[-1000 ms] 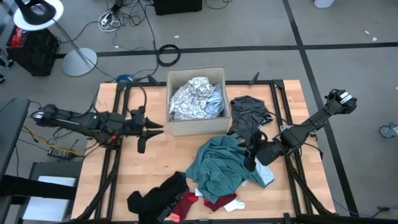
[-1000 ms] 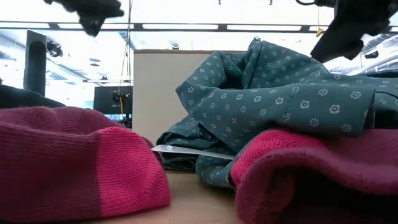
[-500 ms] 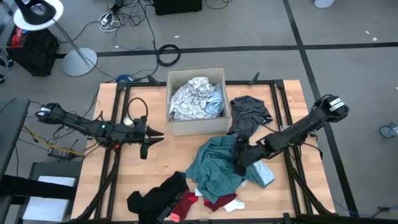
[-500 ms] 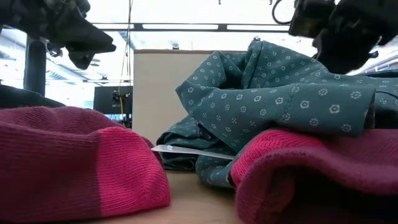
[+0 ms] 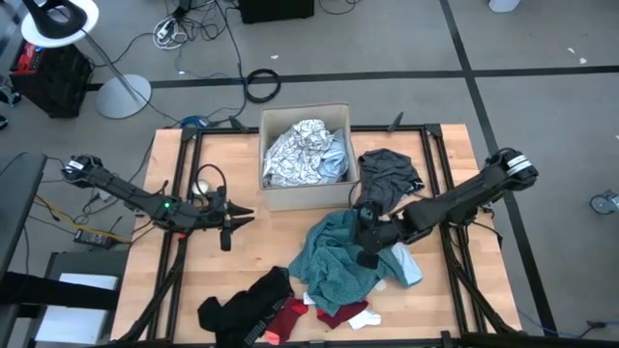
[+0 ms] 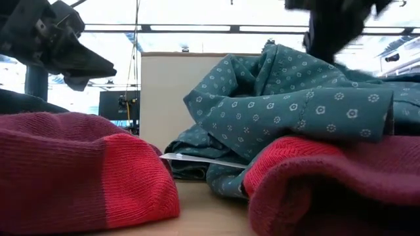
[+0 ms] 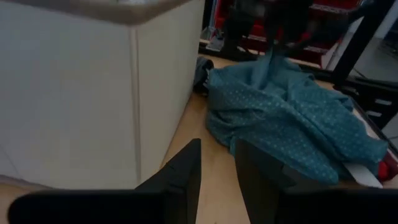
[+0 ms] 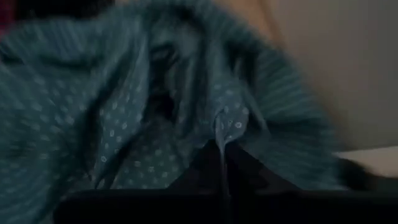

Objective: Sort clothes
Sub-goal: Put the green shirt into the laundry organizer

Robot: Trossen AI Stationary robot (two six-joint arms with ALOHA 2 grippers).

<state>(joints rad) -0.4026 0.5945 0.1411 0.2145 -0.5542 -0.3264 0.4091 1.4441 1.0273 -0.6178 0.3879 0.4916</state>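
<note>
Two slim black jointed arms, the left arm point(image 5: 135, 198) showing a small green light and looping black cable, the right arm point(image 5: 464, 198) white-ringed at its base.

A heap of clothes point(image 5: 338, 259) lies on the table point(image 5: 247, 251) before the box point(image 5: 305, 193).

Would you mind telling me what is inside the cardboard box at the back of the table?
The cardboard box holds a crumpled silvery white garment with a pale blue garment at one side. They cover the box's bottom, so anything beneath them cannot be seen.
</note>
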